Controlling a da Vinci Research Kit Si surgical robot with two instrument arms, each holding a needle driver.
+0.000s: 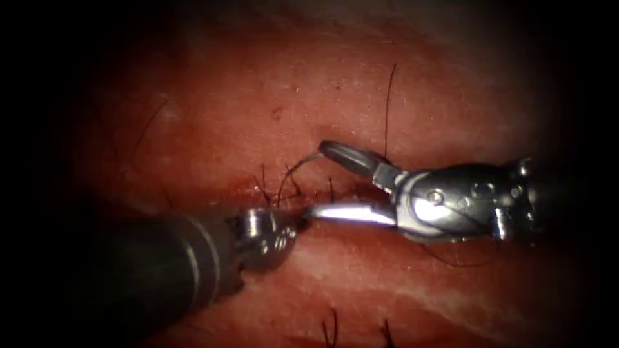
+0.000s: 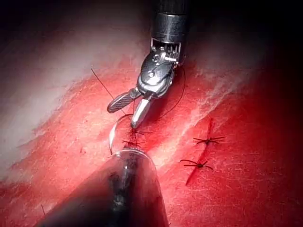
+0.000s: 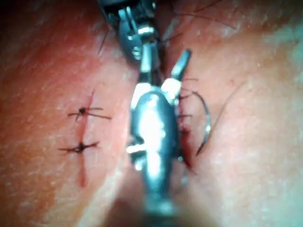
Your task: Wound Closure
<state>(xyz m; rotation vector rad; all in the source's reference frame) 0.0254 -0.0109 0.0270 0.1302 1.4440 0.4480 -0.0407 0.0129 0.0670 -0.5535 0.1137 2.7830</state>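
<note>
Steel needle [image 1: 293,173] arcs out of the tissue [image 1: 258,96] at the cut [image 1: 284,193], just off my right pincer [image 1: 313,180], which gapes wide and holds nothing. My left pincer [image 1: 293,225] sits at the cut; I cannot tell its jaws. Thread [image 1: 387,109] trails upward.

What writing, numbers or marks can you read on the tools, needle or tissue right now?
None can be read.
Left arm's tool: bare metal, no lettering; jaws cannot be made out.
Right arm's tool: bare metal, no lettering; jaws open, holding nothing.
Needle: unmarked, arching up out of the tissue at the cut.
Thread: no tag.
Tissue: no label or ink marks.
</note>
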